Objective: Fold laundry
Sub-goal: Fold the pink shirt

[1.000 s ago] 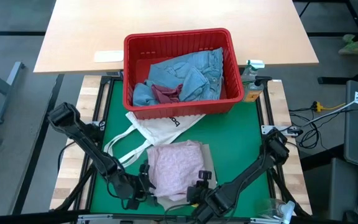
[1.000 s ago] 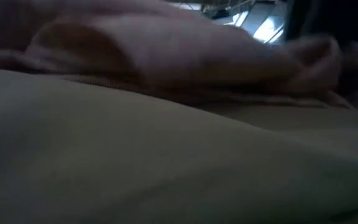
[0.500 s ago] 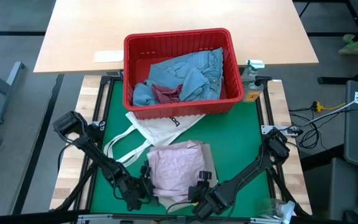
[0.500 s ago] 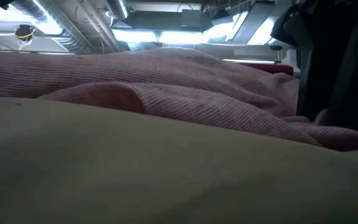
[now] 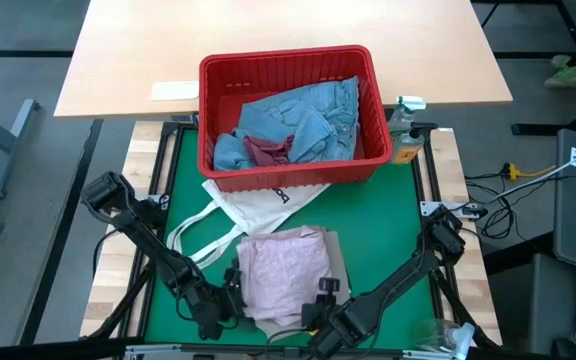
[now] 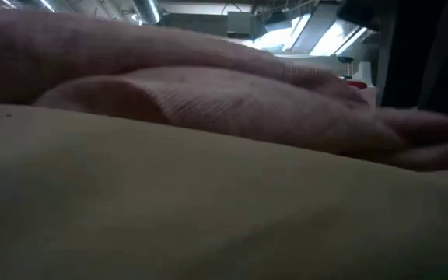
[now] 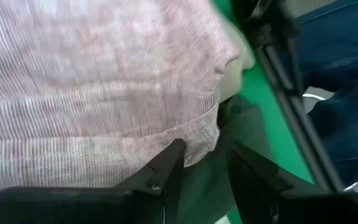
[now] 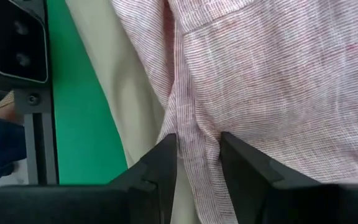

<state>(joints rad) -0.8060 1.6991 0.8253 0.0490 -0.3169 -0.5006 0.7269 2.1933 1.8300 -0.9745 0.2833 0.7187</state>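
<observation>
The left gripper [image 7: 201, 165] and right gripper [image 8: 197, 155] are each part open at the near hem of the mottled pink top [image 5: 283, 272]; seemingly so that 2 corners can be lifted together for a fold. The top is laid over beige trousers [image 5: 340, 262] on the green mat [image 5: 388, 220], in front of the red basket [image 5: 290, 175].

Two slim black jointed arms ended in the left gripper [image 5: 230, 297] and right gripper [image 5: 320, 303], with flat matte black plastic fingers [image 8: 160, 167].
</observation>
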